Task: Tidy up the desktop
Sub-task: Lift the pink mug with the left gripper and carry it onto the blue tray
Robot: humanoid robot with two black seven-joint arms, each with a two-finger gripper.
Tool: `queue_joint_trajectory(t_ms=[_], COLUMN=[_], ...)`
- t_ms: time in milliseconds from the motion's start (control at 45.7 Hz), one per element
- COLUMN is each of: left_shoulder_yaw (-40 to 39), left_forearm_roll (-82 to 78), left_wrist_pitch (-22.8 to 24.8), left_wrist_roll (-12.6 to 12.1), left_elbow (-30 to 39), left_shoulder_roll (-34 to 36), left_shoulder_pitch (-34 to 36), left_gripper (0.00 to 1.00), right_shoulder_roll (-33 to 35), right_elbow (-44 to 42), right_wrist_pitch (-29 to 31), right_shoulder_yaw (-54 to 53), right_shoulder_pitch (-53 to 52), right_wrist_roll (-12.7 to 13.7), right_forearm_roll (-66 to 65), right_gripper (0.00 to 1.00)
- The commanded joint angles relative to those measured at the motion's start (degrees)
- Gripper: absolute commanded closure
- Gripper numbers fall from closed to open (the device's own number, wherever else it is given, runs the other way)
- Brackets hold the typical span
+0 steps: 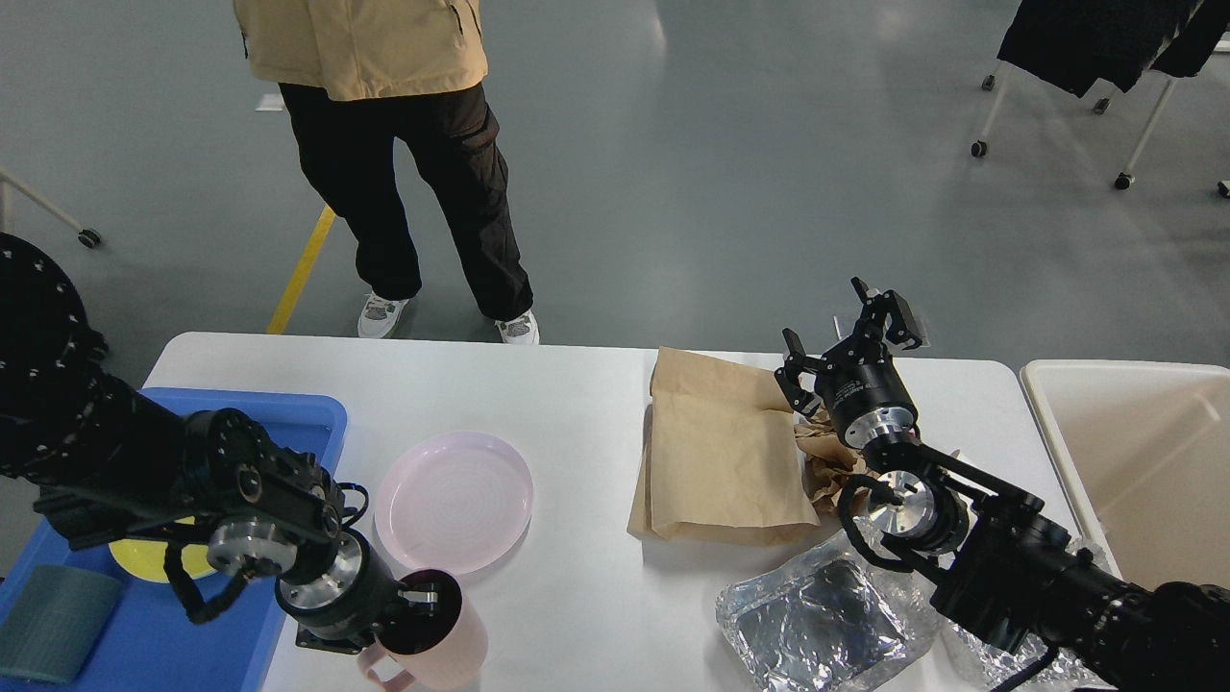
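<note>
Left claw in the pink cup, right claw spread above the paper bag.

At lower left, the blue tray (288,413) lies on the table (577,384); just right of it the left claw (420,598) reaches into the pink cup (452,639), its finger state impossible to tell. The pink plate (454,502) lies above the cup. At centre the brown paper bag (716,457) runs lengthwise up the frame, with the right claw (846,336) spread empty at its upper right edge, the nearer arm. Foil container (817,620) lower right, cream bin (1134,452) far right.
</note>
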State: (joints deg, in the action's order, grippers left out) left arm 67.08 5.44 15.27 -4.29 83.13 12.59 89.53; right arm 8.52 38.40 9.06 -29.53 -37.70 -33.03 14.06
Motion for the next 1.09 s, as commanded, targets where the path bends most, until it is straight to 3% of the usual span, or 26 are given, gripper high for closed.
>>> queue_joint_trajectory(t_ms=[0,263,438,657,898,1073], left_shoulder_yaw=[1.9,10.2,15.2,16.1,16.9,19.3], left_forearm_roll=[-2.8,-6.8,-7.8,-9.7,-10.3,-10.5], left_wrist_pitch=[12.6,32.3,39.7,39.7,20.2,14.4], left_wrist_roll=[0.1,0.2,0.3,0.3,-0.1,0.1], left_elbow=[0.1,0.1,0.1,-0.1,-0.3,-0.4], left_shoulder_roll=[3.9,9.6,10.1,10.7,10.9,11.5], left_shoulder_pitch=[6.6,23.4,33.1,32.9,17.5,14.0], left_gripper=[1.00,1.00,1.00,1.00,1.00,1.00], right_shoulder_roll=[0.0,0.0,0.0,0.0,0.0,0.0], right_elbow=[0.0,0.0,0.0,0.0,-0.1,-0.1], right_wrist_pitch=[0.0,0.0,0.0,0.0,0.0,0.1], right_shoulder_yaw=[0.0,0.0,0.0,0.0,0.0,0.0], right_shoulder_pitch=[0.0,0.0,0.0,0.0,0.0,0.0], right_wrist_roll=[0.0,0.0,0.0,0.0,0.0,0.0], right_forearm_roll=[0.0,0.0,0.0,0.0,0.0,0.0], right_gripper=[0.00,0.00,0.00,0.00,0.00,0.00])
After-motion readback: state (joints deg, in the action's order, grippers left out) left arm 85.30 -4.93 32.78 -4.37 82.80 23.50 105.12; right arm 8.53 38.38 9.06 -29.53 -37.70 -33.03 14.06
